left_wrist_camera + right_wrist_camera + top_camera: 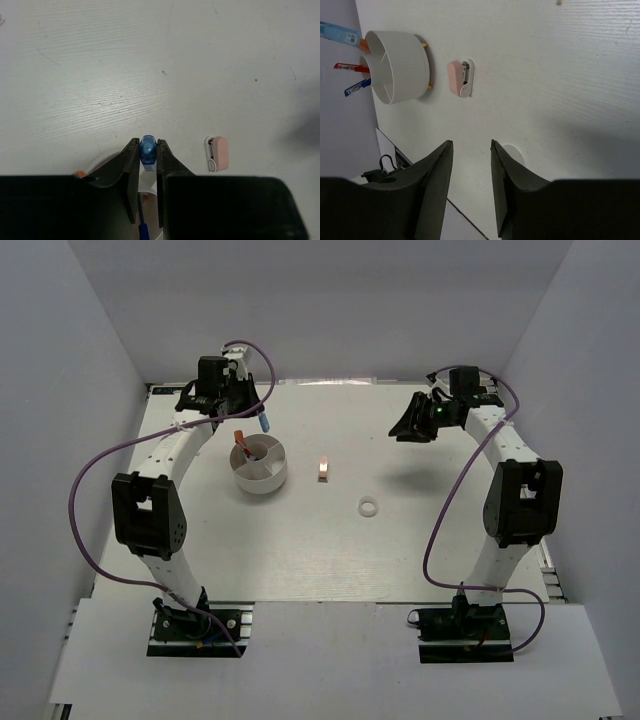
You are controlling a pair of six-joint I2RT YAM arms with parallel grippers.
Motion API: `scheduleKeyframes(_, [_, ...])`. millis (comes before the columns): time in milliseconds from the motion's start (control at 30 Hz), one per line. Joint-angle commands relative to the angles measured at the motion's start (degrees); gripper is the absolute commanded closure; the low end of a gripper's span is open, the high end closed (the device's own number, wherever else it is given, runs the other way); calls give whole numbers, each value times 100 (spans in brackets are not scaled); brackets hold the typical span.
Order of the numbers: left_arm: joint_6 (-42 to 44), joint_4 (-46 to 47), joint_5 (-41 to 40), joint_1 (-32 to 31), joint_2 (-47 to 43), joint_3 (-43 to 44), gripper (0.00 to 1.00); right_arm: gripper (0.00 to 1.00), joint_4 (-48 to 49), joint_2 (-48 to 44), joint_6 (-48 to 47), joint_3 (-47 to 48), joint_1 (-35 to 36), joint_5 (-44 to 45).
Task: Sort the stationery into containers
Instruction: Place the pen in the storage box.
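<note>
white table (100,75) below, light-blue item (148,151) sits pinched right inside the left gripper (147,146).

Setting: a robotics test cell in a lab. Plain white walls (60,360) stand behind and to the outer sides of the left arm (150,520) and right arm (520,500). A white table (300,560) lies beneath them. Black base plates (195,625) anchor both arms, and purple cables (85,490) loop alongside.
</note>
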Motion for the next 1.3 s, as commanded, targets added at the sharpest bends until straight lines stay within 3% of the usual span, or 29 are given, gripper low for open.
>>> scheduleKeyframes(0, [66,-55,-106,29,-296,-125,100,58,122,-75,-49,-49,-19,-203])
scheduleKeyframes(600, [127,-231,-27,29,-314,-406,100,51,70,-31,-313,-58,-1,-265])
scheduleKeyframes(667, [128,-205,8,29,-323,-441,95,50,61,-31,-409,-58,-1,-265])
scheduleKeyframes(700, [145,-205,17,29,-331,-459,85,47,35,-31,-436,-40,16,-247])
scheduleKeyframes(800, [145,-196,53,29,-332,-450,68,46,-36,-5,-655,-5,17,-177])
scheduleKeyframes(867, [136,-178,70,29,-340,-450,66,46,-97,48,-971,74,52,-151])
scheduleKeyframes(1000, [110,-143,175,29,-358,-424,62,53,-492,154,-2033,329,183,200])
scheduleKeyframes(1133, [110,-29,333,29,-472,-433,56,58,-721,66,-2527,233,324,377])
scheduleKeyframes(1167, [101,-3,360,29,-507,-424,55,67,-739,48,-2624,198,350,394])
scheduleKeyframes(1267, [49,199,457,29,-718,-424,53,80,-932,31,-3177,162,508,604])
